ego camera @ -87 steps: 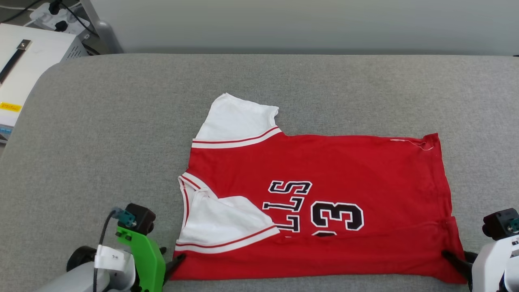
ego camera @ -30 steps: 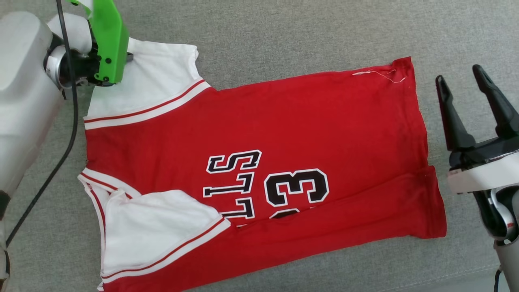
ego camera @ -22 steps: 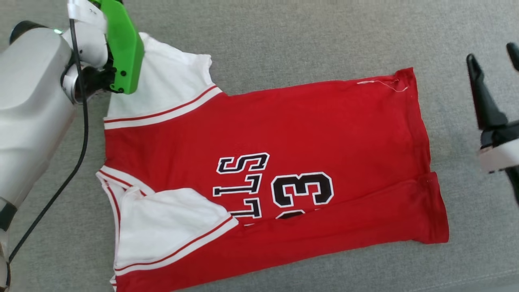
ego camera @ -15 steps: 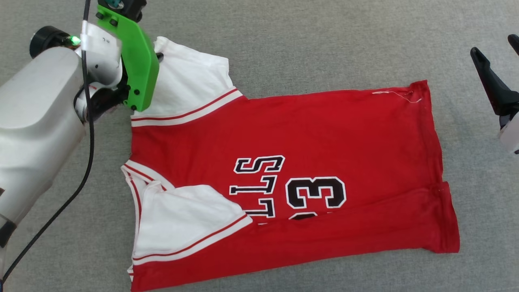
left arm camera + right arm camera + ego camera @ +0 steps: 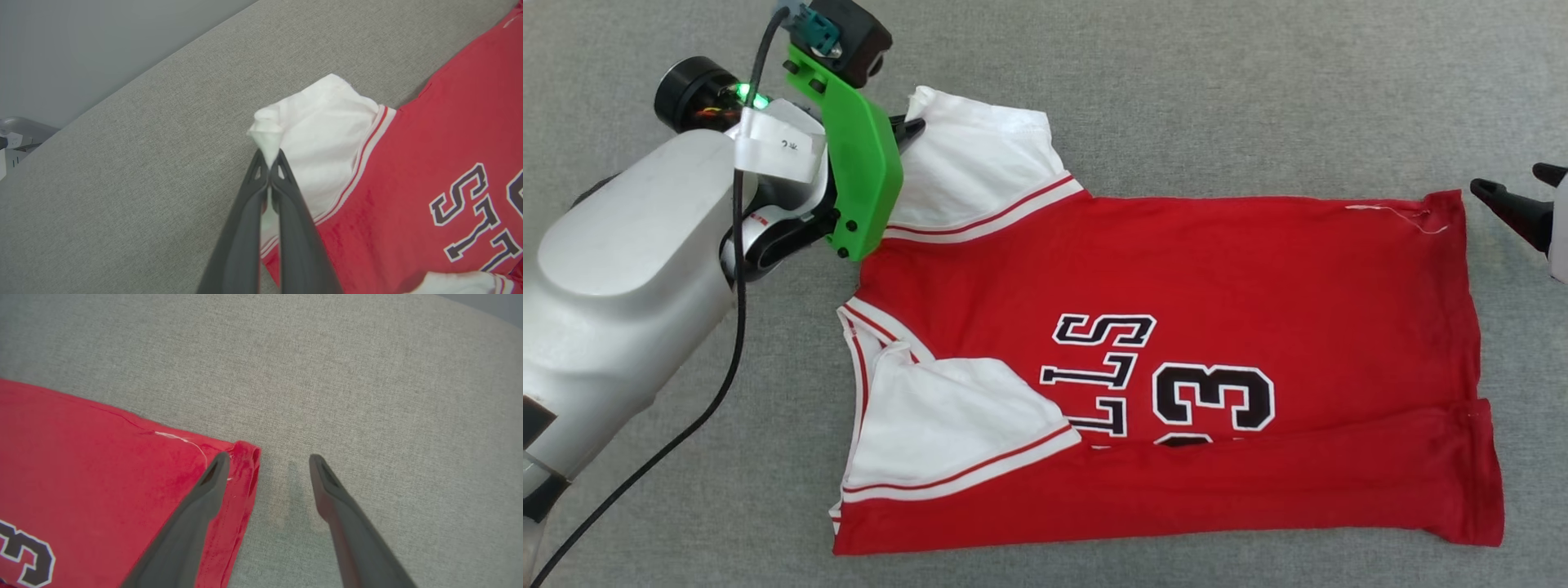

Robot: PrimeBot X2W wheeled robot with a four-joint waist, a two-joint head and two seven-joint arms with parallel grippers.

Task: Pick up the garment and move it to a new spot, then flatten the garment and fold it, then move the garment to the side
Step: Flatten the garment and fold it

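One garment (image 5: 1176, 269) sleeve between left fingers (image 5: 245, 228) — hem near right fingers (image 5: 192, 522).

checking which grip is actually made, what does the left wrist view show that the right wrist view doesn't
Left wrist view: the left gripper shut on a bunched corner of the white sleeve, with the black chest letters off to one side. Right wrist view: the right gripper open, its fingers spread near the red hem corner and a loose white thread, gripping nothing. Both: the red jersey lying on the grey fabric surface.
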